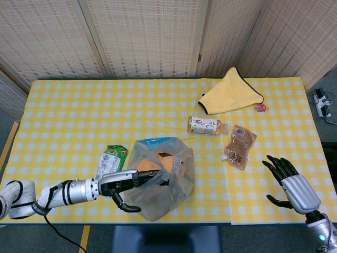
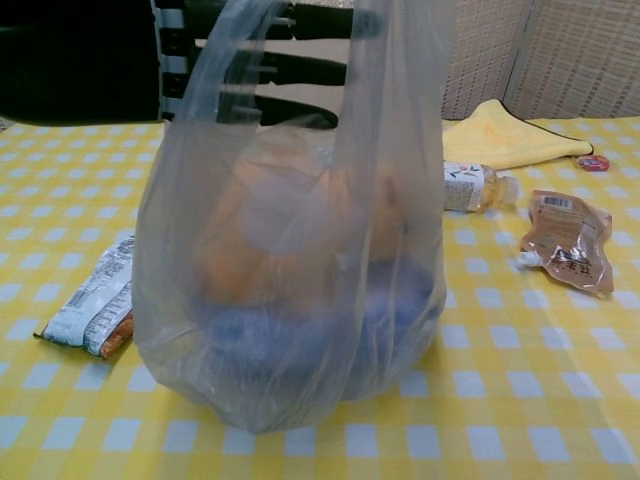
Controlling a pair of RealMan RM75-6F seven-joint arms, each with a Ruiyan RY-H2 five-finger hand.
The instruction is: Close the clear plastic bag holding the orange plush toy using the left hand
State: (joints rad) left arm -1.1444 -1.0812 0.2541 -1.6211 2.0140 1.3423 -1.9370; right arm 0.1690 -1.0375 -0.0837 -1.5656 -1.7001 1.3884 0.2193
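A big clear plastic bag (image 2: 290, 250) stands on the yellow checked table (image 2: 520, 380) with an orange plush toy (image 2: 290, 235) inside, and the dark fingers (image 2: 290, 70) of the left hand (image 2: 250, 60) reach in at its top.

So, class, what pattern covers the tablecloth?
Yellow and white checks on the tablecloth, clearest in the head view.

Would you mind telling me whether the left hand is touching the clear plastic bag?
Touching. The head view shows the left hand with its fingers lying over the clear plastic bag's near-left rim and the thumb below against its side.
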